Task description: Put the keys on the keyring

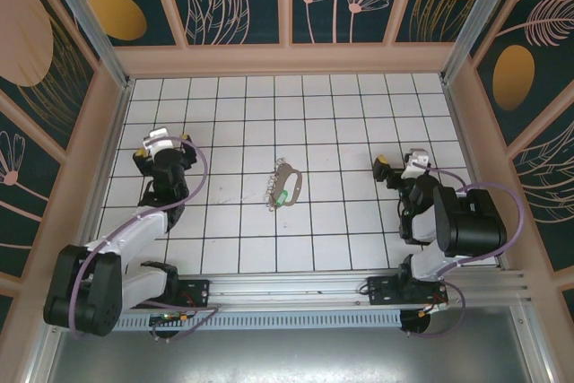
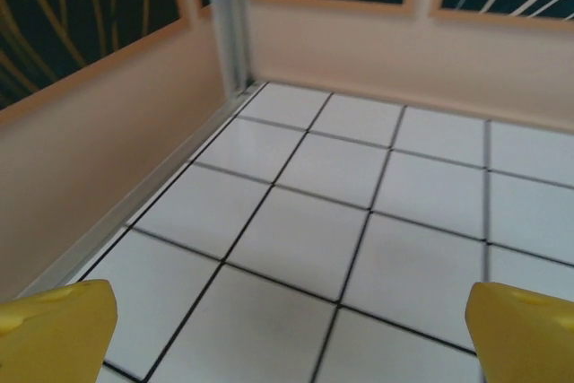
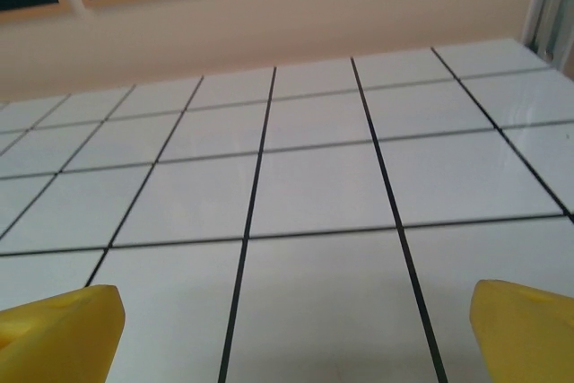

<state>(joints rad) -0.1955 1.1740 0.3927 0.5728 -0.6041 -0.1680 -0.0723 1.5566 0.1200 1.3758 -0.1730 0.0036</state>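
The white tiled table [image 1: 359,114] takes up most of the enclosure. The two arms reach onto it from the near edge, the left arm [image 1: 134,235] up the left side and the right arm [image 1: 462,221] up the right. Each ends well apart from the middle of the floor. The left claw [image 1: 164,143] hangs over bare tiles near the left wall with its jaws spread wide. Its wrist camera shows a yellow fingertip [image 2: 58,329] low at each side of the picture, with nothing but tile between them. The right claw [image 1: 402,166] is just as wide open and just as empty, its yellow fingertips [image 3: 58,334] framing bare floor. Between the two arms, near the centre of the table, lies the keyring [image 1: 288,169], a flat tan loop with a row of small silvery bits [image 1: 270,193] along its left edge. The keys [image 1: 282,195] come down to one tiny green piece lying at the lower end of the loop, touching or overlapping it. It is too small to tell whether it is threaded on or only resting there. With both claws free and away from the work, this looks like a move with empty claws, not a carry. If the green piece is loose, the next move probably calls for one claw to come in and hold the loop down. The other would then need a fine, low pinch on the green piece, which lies flat on the table and leaves little to catch, and a careful approach so the loop is not knocked aside.
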